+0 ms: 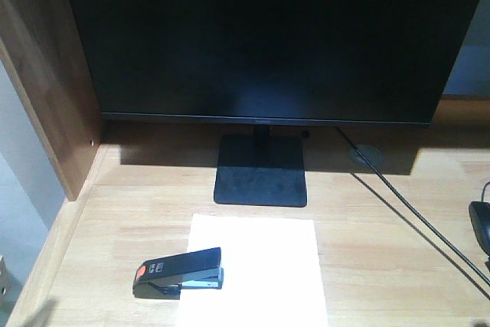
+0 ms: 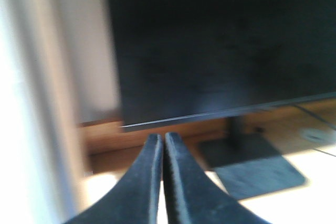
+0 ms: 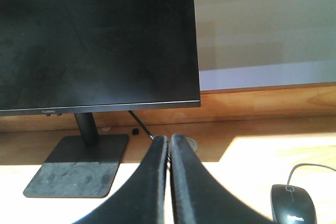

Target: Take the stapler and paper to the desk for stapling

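Lying across the left edge of the white paper (image 1: 256,266) on the wooden surface (image 1: 398,258), the black stapler (image 1: 178,272) points its long axis left to right, orange end leftward. Both the left hand (image 2: 160,153) and right hand (image 3: 169,153) are pressed together, holding nothing. Neither wrist view shows the stapler, though it likely sits nearer the left arm.

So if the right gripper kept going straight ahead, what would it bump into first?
Probably the lower right part of the monitor, ahead of the shut right gripper. Depth is hard to judge.

HUAWEI on monitor (image 3: 94,40) bezel, mouse (image 3: 293,205) logo reads Logitech
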Robot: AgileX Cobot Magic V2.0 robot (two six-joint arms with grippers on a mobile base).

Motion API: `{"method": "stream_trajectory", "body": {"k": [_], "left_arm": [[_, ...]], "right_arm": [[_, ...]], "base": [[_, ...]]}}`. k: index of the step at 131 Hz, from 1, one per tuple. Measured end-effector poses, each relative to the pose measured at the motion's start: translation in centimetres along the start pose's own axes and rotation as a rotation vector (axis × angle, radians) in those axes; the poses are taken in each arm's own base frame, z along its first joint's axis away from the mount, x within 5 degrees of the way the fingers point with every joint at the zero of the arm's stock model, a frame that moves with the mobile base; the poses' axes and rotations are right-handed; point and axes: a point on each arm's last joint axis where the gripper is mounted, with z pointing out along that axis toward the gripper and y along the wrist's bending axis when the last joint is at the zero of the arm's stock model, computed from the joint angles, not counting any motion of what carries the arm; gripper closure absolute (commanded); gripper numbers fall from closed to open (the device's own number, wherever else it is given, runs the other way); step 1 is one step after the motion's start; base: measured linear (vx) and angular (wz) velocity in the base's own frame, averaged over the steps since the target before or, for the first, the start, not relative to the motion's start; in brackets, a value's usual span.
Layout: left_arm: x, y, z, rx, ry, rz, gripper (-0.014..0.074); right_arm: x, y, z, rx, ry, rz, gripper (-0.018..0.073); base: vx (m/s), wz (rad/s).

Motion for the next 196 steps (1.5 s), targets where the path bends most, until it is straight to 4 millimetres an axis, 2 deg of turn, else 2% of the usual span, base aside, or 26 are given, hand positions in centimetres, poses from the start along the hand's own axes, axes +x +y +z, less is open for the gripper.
{"method": "stream_trajectory", "body": {"k": [23, 54, 70, 92, 117, 196], "left_arm": [[1.8, 0.4, -1.5, -0.062, -0.025, -0.009, 0.0603], [6.3, 0.7, -3.0, -0.141, -0.036, -0.017, 0.0603], [8.6, 0.8, -3.0, -0.172, 0.019, -0.027, 0.0603], [10.7, 0.9, -2.6, -0.186, 0.069, -0.073, 0.0603], [10.6, 1.0, -2.5, -0.190, 0.015, -0.081, 0.0603], [10.5, 1.0, -2.5, -0.190, 0.014, -0.081, 0.0603]], "right_arm": [[0.0, 0.0, 0.0, 0.000, 0.001, 0.000, 0.0562], [0.0, 0.0, 0.0, 0.000, 0.001, 0.000, 0.0562], [0.0, 0.0, 0.0, 0.000, 0.001, 0.000, 0.0562], [0.0, 0.0, 0.0, 0.001, 0.002, 0.000, 0.0562], [0.0, 0.0, 0.0, 0.001, 0.002, 0.000, 0.0562], [0.0, 0.0, 0.0, 0.001, 0.002, 0.000, 0.0562]], "base": [[0.00, 0.00], [0.00, 0.00], [0.00, 0.00], [0.00, 0.00], [0.00, 0.00], [0.00, 0.00]]}}
